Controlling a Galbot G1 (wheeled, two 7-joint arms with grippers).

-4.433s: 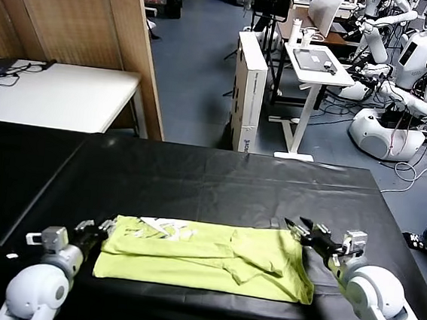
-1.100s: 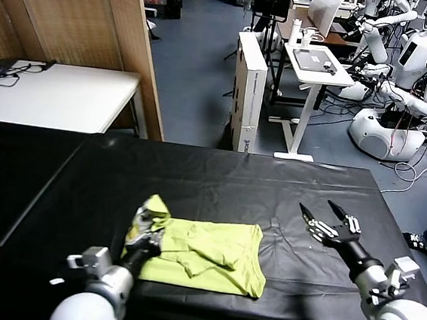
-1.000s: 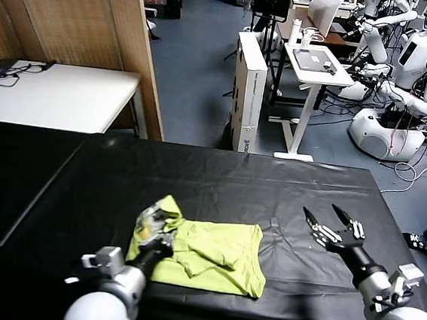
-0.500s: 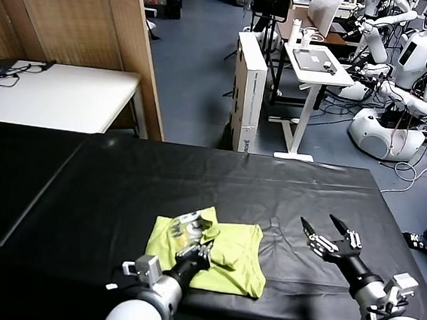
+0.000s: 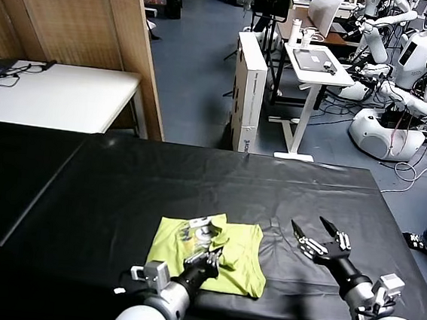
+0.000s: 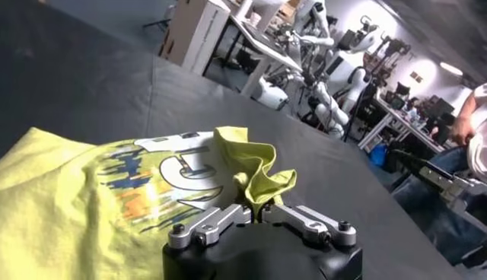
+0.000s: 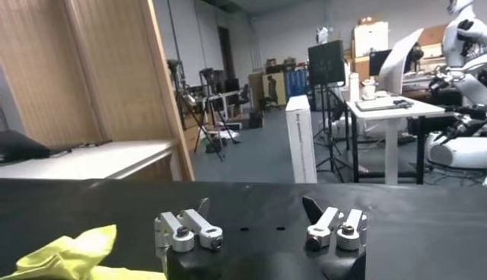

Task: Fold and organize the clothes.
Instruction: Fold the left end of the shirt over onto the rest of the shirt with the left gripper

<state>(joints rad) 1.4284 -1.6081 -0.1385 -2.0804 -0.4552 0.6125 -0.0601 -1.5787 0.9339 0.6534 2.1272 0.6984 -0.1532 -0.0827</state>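
Note:
The lime T-shirt [image 5: 243, 260] lies folded into a small bundle at the front middle of the black table [image 5: 197, 177]. Its turned-over flap shows a white print [image 5: 199, 230]. My left gripper [image 5: 212, 255] is over the bundle, shut on a bunched fold of the shirt. The left wrist view shows that fold [image 6: 260, 172] pinched at the left gripper [image 6: 256, 210], with the print [image 6: 163, 171] beside it. My right gripper [image 5: 318, 235] hovers open and empty to the right of the shirt. In the right wrist view the right gripper [image 7: 257, 209] is open, and a shirt corner [image 7: 65, 254] shows at the side.
A white table [image 5: 53, 95] and a wooden partition [image 5: 76, 18] stand at the back left. A white box [image 5: 248, 88], a small desk [image 5: 313, 64] and other robots [image 5: 402, 87] stand beyond the table's far edge.
My left gripper has carried the shirt's left end to the right, folding it over the rest. The right gripper let go earlier, moved off to the right and stays open.

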